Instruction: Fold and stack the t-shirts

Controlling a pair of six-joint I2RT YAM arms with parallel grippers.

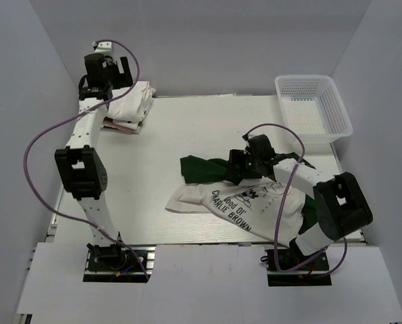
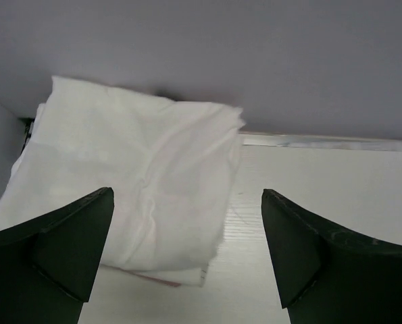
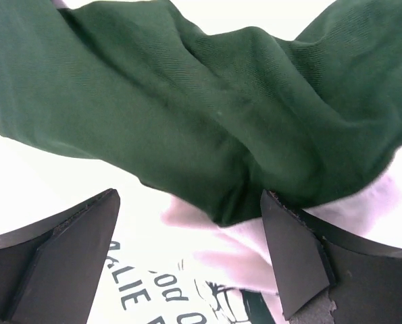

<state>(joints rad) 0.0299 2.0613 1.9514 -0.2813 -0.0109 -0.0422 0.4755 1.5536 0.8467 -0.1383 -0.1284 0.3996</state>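
Note:
A crumpled white t-shirt with dark green sleeves and a "Charlie Brown" print (image 1: 244, 196) lies right of the table's centre. My right gripper (image 1: 238, 169) is open right over it, jaws wide, a bunched green sleeve (image 3: 207, 128) and the white printed cloth (image 3: 160, 270) between and below them. A stack of folded whitish t-shirts (image 1: 130, 104) sits at the far left corner. My left gripper (image 1: 113, 71) is open and empty well above that stack (image 2: 133, 182), jaws apart.
A white plastic mesh basket (image 1: 314, 106) stands at the far right corner. Grey walls close in the table (image 1: 201, 128) at back and sides. Purple cables loop along both arms.

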